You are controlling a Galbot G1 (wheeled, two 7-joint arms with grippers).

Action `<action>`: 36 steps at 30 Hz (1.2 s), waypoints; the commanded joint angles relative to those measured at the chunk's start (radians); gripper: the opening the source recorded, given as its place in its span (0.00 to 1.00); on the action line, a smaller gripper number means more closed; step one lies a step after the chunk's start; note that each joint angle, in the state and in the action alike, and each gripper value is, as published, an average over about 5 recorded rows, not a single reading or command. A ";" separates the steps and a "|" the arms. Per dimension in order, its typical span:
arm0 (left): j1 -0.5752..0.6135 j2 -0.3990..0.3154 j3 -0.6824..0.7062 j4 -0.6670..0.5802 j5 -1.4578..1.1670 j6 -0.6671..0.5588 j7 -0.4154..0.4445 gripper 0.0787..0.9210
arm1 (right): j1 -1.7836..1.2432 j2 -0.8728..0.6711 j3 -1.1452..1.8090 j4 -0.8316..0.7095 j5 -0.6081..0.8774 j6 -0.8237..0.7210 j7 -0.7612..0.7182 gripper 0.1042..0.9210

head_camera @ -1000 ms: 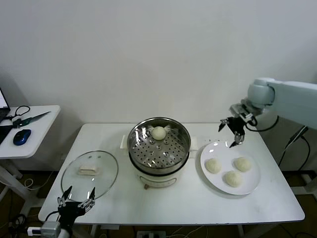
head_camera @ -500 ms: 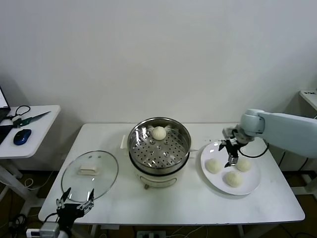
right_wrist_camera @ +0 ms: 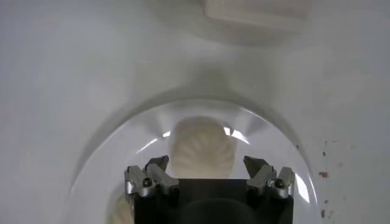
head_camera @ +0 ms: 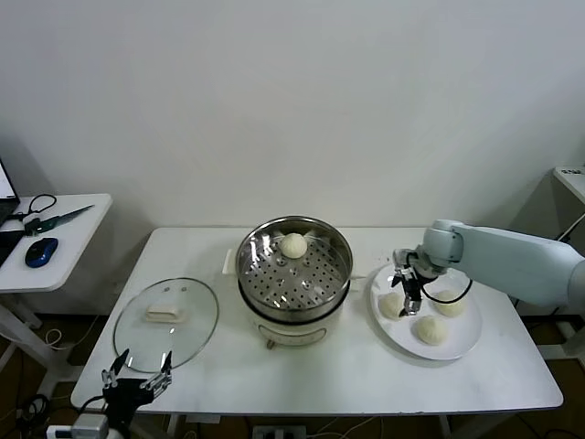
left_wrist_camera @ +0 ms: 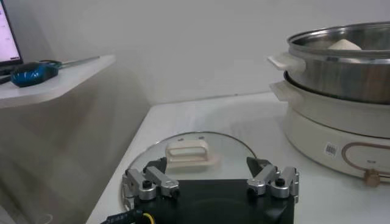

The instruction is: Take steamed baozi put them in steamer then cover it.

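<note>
Three small round cream-white baozi sit on a flat white plate [head_camera: 462,340] right of the steamer; nearest-steamer bun [right_wrist_camera: 201,148] lies between the right gripper [head_camera: 407,294] fingers, jaws wide apart straddling it, not clamped, nothing held; other two buns [head_camera: 430,330] [head_camera: 450,304] just beside; fourth bun [head_camera: 292,245] on the perforated tray inside the round shiny steel steamer [head_camera: 294,274] with white base, mid-table; round glass lid [head_camera: 165,317] flat on white table [head_camera: 311,380], left of steamer; left gripper [left_wrist_camera: 210,182] idle at table's near-left edge by lid, jaws spread, empty.
</note>
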 commanded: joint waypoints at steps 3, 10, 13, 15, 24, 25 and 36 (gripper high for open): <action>0.002 0.001 -0.002 0.002 0.000 -0.002 -0.001 0.88 | -0.039 0.017 0.025 -0.025 -0.018 -0.017 0.011 0.79; 0.000 0.002 -0.001 0.004 0.000 -0.002 -0.001 0.88 | -0.025 0.022 0.022 -0.019 -0.024 -0.016 -0.001 0.72; 0.000 0.002 -0.001 0.004 -0.001 -0.002 -0.001 0.88 | -0.001 0.024 0.012 -0.021 -0.030 -0.009 -0.017 0.69; -0.001 0.001 0.000 0.004 -0.001 -0.002 -0.002 0.88 | 0.020 0.024 0.000 -0.021 -0.026 0.000 -0.038 0.67; -0.002 -0.003 0.004 -0.002 -0.002 -0.001 -0.002 0.88 | 0.128 0.021 -0.062 0.007 0.022 0.036 -0.108 0.61; -0.001 -0.002 0.003 -0.003 -0.002 -0.001 -0.002 0.88 | 0.157 0.020 -0.079 0.014 0.030 0.042 -0.117 0.60; -0.011 0.004 0.008 -0.009 -0.006 0.001 -0.001 0.88 | 0.756 0.102 -0.376 0.183 0.316 0.098 -0.232 0.60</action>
